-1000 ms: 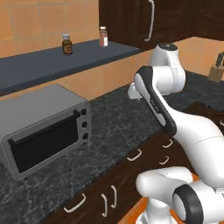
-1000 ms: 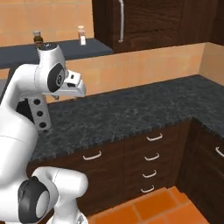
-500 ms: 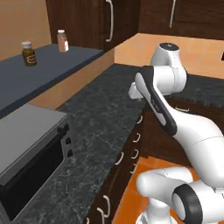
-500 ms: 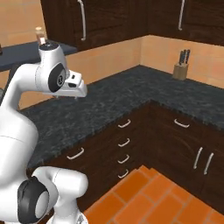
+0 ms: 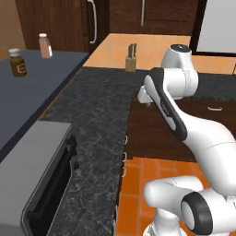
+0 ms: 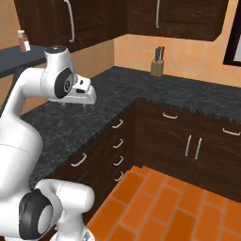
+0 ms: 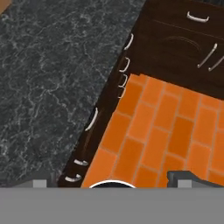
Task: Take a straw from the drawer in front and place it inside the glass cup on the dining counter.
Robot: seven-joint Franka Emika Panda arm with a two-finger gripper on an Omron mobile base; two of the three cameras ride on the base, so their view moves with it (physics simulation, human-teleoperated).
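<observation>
While the arm is tucked up high with nothing in it, the tool point(image 6: 85, 103) has its fingers spread wide. In the hand view the two dark fingertips point(image 7: 40, 183) sit far apart at the bottom edge, nothing between them. It hangs over the edge of the black speckled surface point(image 6: 70, 122), pointing down.

Step in hand, my read: the approach. The job now is getting lined up on the right drawer; no grasp has begun.

Task thing: one of the closed dark-brown drawers with small curved silver handles under the surface edge. Some sit in the far run, straight ahead, and more drawer fronts run along the left run, nearer the tool. I cannot tell which one holds the straw, since all fronts are shut. The straw is presumably inside.

To do it well:
- Stop the base square to the chosen drawer front, with orange tile floor point(image 6: 160, 197) left free behind for the pull-out.
- Bring the tool down and forward, well below the surface lip, so the arm doesn't clip the edge.
- Keep the fingers spread until they straddle the handle point(image 6: 117, 124), then close across the handle bar, not along it.
- Pull straight out, level, no sideways drag.
- Don't mix it up with the tall cabinet doors with long handles point(image 6: 193, 146) off to the tool's far side.

Risk: the handle is thin, so an off-centre grip may slip.
</observation>
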